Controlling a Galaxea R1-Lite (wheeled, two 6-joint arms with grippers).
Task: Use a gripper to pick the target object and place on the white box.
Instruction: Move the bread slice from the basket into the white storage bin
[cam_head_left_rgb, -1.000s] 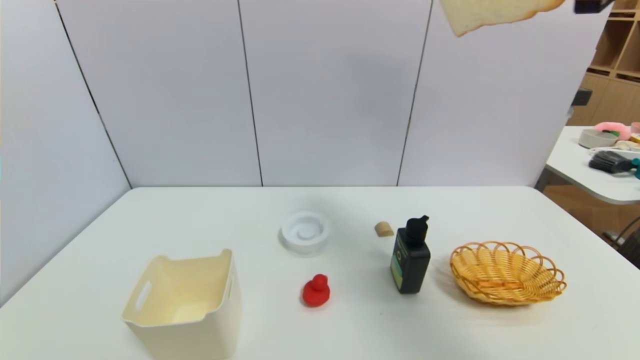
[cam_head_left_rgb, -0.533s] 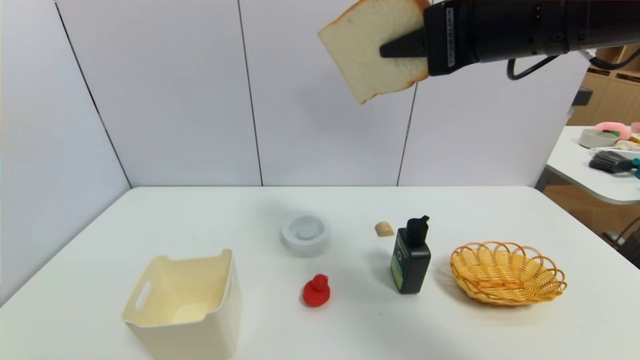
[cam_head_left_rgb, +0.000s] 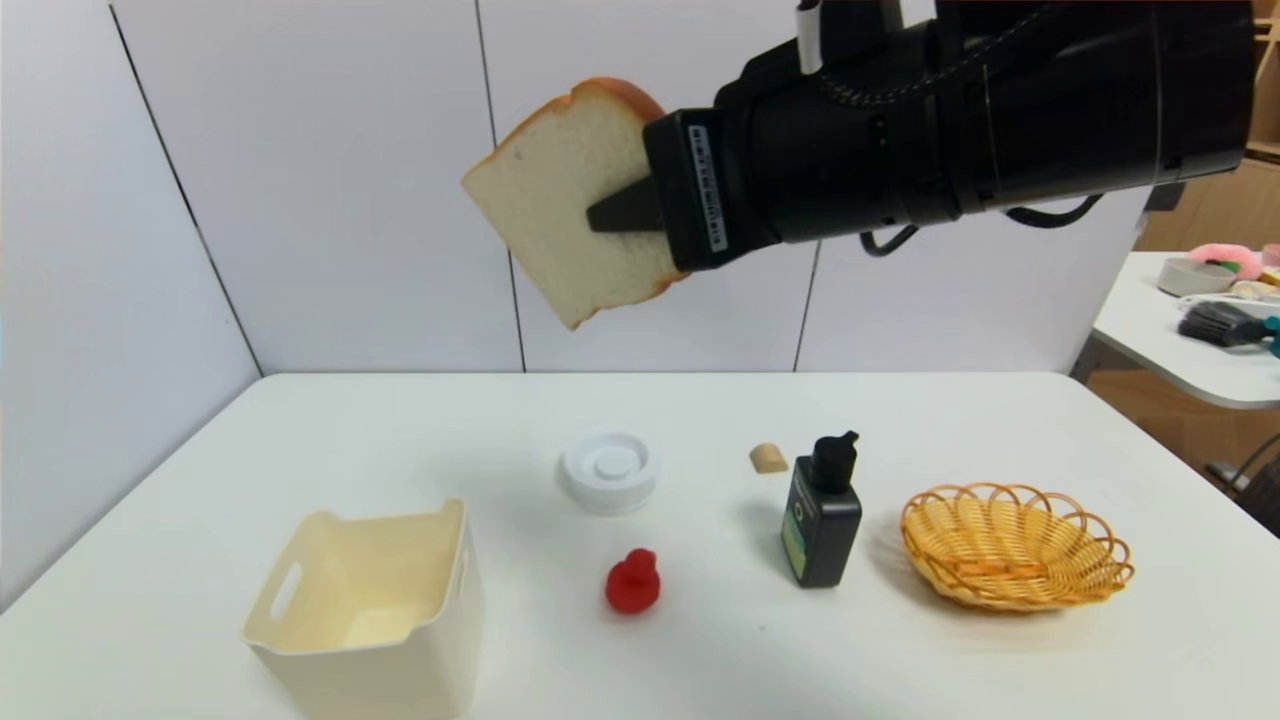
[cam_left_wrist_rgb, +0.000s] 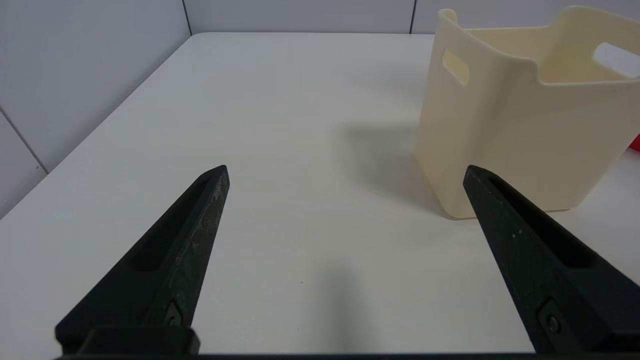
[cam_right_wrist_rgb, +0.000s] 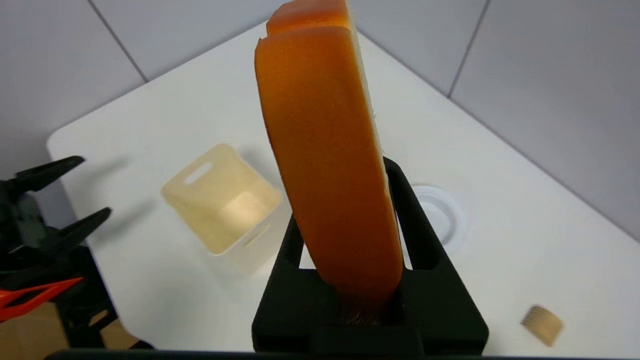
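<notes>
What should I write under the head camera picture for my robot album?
Right gripper holds the toast high above the table.

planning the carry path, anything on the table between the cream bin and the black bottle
Yes: in the head view the red toy sits on the table between the cream bin and the black bottle; otherwise that stretch is bare.

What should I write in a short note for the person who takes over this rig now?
Right end effector: shut on the toast slice, held high in the air above the table's middle, crust edge facing its wrist camera.
Left end effector: open, idle, low over the table beside the cream-white bin.
Bin: upright at the table's front left, nothing seen inside.
Done: toast picked up.
Left: carry it over the bin, lower it, release.
Other things there: wicker basket, black bottle, red toy, round white dish.
</notes>
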